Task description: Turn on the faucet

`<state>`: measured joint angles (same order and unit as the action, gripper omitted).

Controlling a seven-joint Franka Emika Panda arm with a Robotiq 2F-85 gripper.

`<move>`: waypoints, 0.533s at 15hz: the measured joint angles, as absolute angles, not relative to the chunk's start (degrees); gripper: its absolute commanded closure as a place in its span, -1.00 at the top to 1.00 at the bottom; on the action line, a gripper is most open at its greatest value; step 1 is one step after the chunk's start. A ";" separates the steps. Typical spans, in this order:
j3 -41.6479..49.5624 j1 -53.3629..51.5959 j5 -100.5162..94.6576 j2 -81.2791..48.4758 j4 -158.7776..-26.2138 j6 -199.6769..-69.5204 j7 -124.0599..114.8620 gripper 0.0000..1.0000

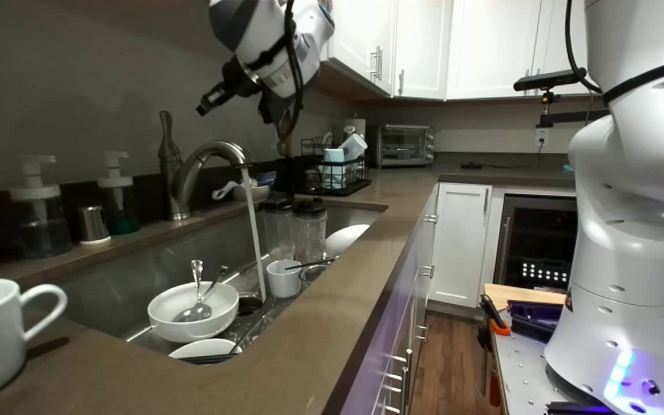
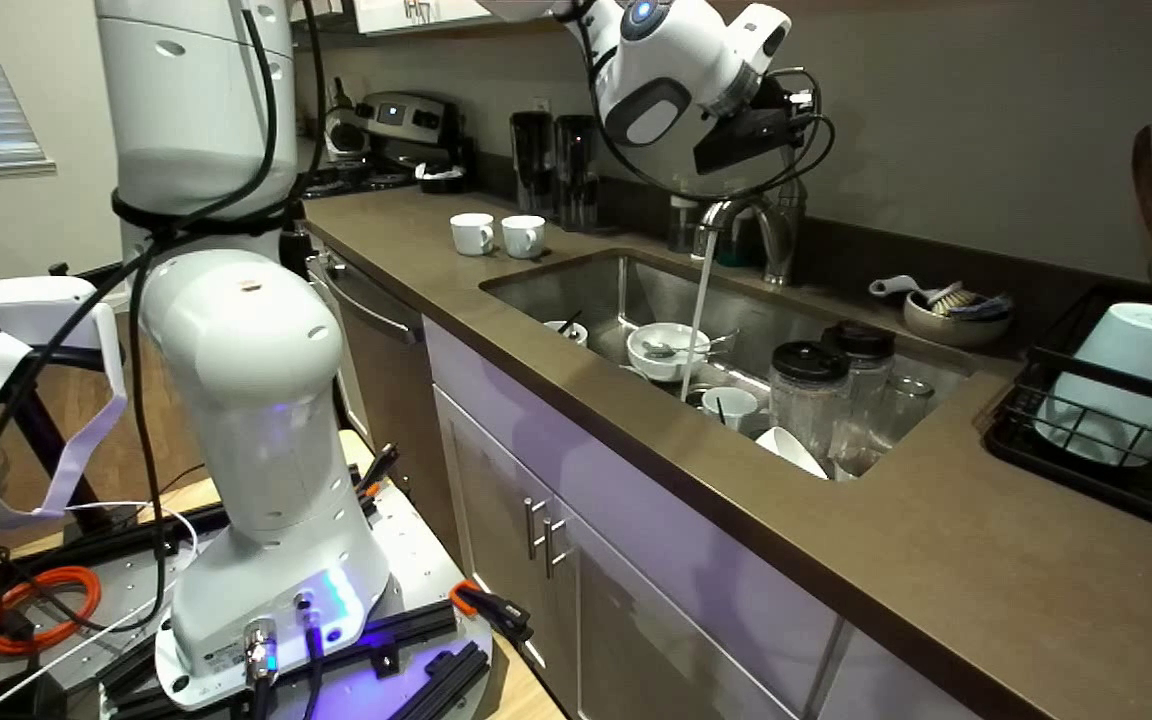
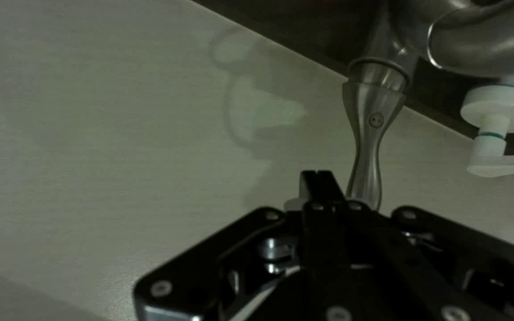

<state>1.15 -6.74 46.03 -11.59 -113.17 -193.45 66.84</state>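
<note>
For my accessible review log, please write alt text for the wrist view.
A closed black gripper points up from the bottom edge, its tips just left of the handle of a steel faucet; contact is unclear. A white pump top shows upside down at right, and a pale wall spans the left.

The faucet (image 1: 188, 173) is of brushed steel and stands upright on the worktop (image 1: 286, 357), at the wall-side edge of the sink (image 1: 130, 265). The arched spout (image 1: 222, 150) extends over the sink, with its outlet facing down. State: running. A continuous stream of water (image 1: 253, 230) falls from the outlet into the sink. The lever handle (image 3: 366, 147), slender at mid-length and wider at its base, rises beside the spout and points upward.
</note>
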 measured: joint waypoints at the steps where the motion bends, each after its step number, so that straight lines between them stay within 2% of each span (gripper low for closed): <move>1: 1.41 -6.73 42.34 -10.49 -115.92 -195.18 62.55 -0.94; 8: 3.07 -6.93 42.12 -2.67 -129.79 -198.28 60.89 -0.95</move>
